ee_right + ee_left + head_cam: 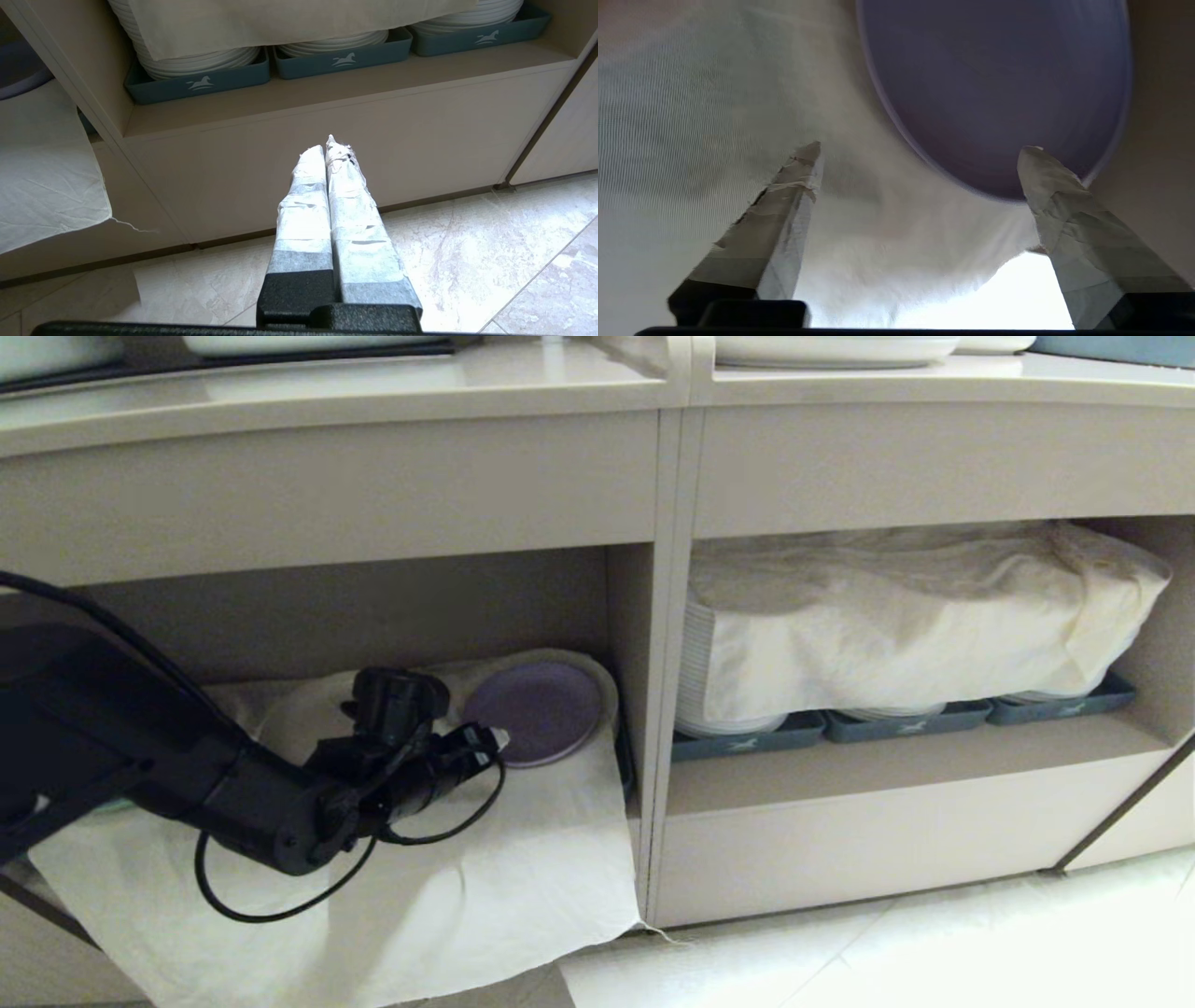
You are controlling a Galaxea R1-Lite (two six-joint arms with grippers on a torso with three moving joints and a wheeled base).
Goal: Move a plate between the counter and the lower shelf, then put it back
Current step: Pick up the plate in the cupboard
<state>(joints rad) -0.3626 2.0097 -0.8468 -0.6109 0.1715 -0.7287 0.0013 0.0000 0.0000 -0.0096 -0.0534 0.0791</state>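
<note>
Counter [336, 401] runs across the top, white dishes on it at the frame edge. Below it two cubbies: the left one is the lower shelf [597, 616], lined with a cream cloth [467, 887] that drapes over the front edge. The right cubby holds blue trays [896, 721] with stacked white plates [196, 60] under another cloth [896, 625]. Left arm reaches into the left cubby; left gripper [920, 154] is just at the plate's near rim, fingers [798, 186] spread open, holding nothing. Plate [534, 711] lies flat on the cloth, deep in the shelf by the right wall. Right gripper [327, 149] hangs over the floor [490, 247] facing the cabinet, fingers closed, empty.
</note>
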